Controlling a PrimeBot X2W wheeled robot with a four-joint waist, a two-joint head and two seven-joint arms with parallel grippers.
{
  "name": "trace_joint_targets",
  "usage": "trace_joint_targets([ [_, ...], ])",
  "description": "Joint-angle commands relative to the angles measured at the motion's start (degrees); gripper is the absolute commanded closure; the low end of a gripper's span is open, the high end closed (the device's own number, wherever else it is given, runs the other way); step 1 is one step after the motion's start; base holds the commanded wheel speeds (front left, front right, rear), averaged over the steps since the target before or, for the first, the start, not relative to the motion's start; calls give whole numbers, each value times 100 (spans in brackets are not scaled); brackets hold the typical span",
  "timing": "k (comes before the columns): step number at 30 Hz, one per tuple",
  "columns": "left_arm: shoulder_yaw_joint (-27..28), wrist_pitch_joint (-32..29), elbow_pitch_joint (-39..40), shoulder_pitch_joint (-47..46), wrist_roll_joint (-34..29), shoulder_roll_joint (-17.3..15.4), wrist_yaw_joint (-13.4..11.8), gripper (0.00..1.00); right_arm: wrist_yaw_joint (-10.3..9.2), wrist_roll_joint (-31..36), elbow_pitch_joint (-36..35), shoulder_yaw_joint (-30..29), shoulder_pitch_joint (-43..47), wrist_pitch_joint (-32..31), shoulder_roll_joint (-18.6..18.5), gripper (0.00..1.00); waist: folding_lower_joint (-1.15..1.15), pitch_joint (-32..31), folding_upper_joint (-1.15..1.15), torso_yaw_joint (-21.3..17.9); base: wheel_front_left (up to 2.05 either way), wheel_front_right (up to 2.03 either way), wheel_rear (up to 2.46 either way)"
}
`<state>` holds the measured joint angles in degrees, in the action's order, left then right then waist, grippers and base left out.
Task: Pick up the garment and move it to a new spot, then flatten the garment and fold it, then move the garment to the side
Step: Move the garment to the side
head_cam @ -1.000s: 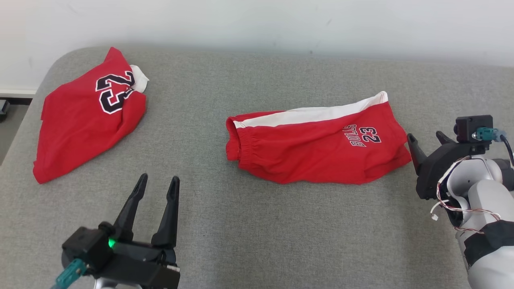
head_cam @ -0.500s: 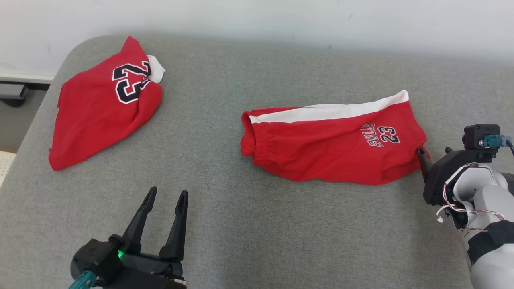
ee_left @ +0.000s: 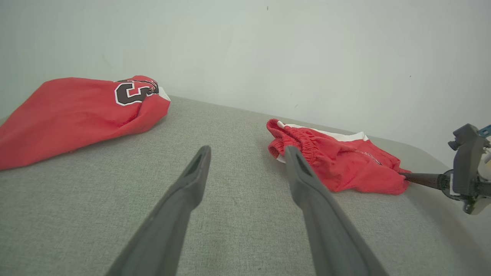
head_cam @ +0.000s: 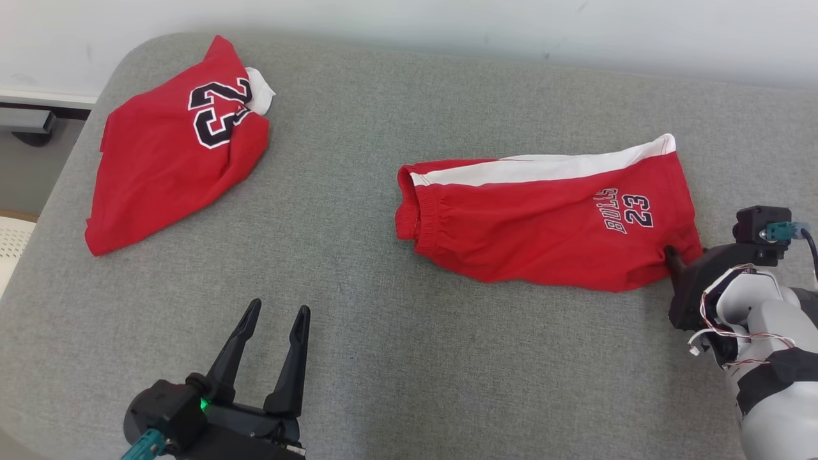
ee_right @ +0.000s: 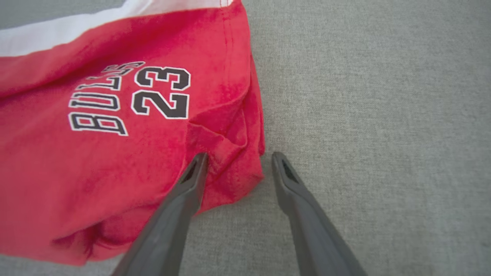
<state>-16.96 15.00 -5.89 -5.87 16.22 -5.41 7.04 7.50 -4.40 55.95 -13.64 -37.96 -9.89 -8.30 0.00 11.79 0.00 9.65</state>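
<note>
Now, right jaws stand open astride the shorts (head_cam: 543, 236) at a hem corner, ready to pinch for lifting. Left jaws hover wide open, empty.

1. You are looking at shorts (head_cam: 543, 236) showing red, with a white side stripe and black, white-edged "BULLS 23" lettering.
2. The jersey (head_cam: 160, 172) is showing red too, carrying a black "23" outlined in white.
3. The bench (head_cam: 383, 370) is showing a plain grey weave.
4. The fingers (head_cam: 291, 370) are showing dark grey, and a green light (head_cam: 203, 403) is glowing behind them.
</note>
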Motion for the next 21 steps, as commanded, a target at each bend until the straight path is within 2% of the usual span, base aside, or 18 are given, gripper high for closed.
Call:
trace_joint_targets([
  [1,14,27,-20,-41,-19,-3,1,0,-2,86,57,-15,-30,45,10,76,0,1,0,-10,0,0,0],
  [2,16,27,-31,-41,-24,6,7,0,-2,85,85,-23,-44,94,9,91,0,0,0,-17,0,0,0],
  [3,20,27,-40,-43,-36,15,13,0,-3,89,111,-28,-60,140,5,100,0,-1,0,-25,0,0,0],
  [11,12,27,-130,17,-61,38,44,0,-6,-92,233,20,3,363,64,100,0,-135,0,-81,0,0,0],
  [21,56,27,-129,173,-32,22,44,0,-6,-472,-229,268,515,430,117,100,0,-354,0,-299,0,0,0],
])
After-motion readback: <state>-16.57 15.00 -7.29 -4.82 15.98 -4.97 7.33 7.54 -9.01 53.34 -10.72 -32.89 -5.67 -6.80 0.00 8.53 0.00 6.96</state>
